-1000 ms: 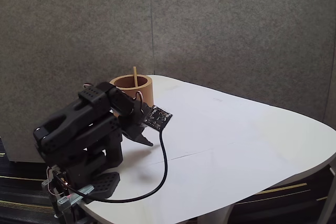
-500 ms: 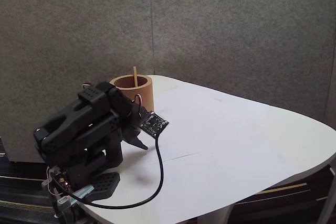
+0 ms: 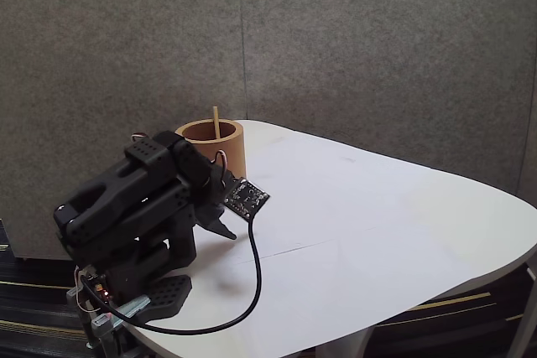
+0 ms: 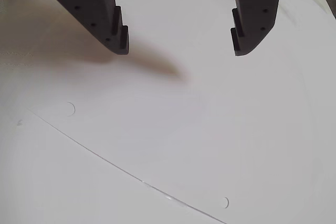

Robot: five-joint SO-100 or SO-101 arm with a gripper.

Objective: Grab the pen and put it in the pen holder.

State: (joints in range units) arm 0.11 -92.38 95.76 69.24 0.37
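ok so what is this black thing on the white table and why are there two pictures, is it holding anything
The black thing is a small robot arm, folded low at the edge of a white table. The fixed view comes from a camera standing off to the side. The wrist view comes from a camera riding on the arm, looking down past its gripper at the table. The gripper's two dark fingers stand apart with nothing between them, so it holds nothing. Behind the arm stands a brown pen holder with a thin wooden pen sticking out of it. A black cable loops across the table.
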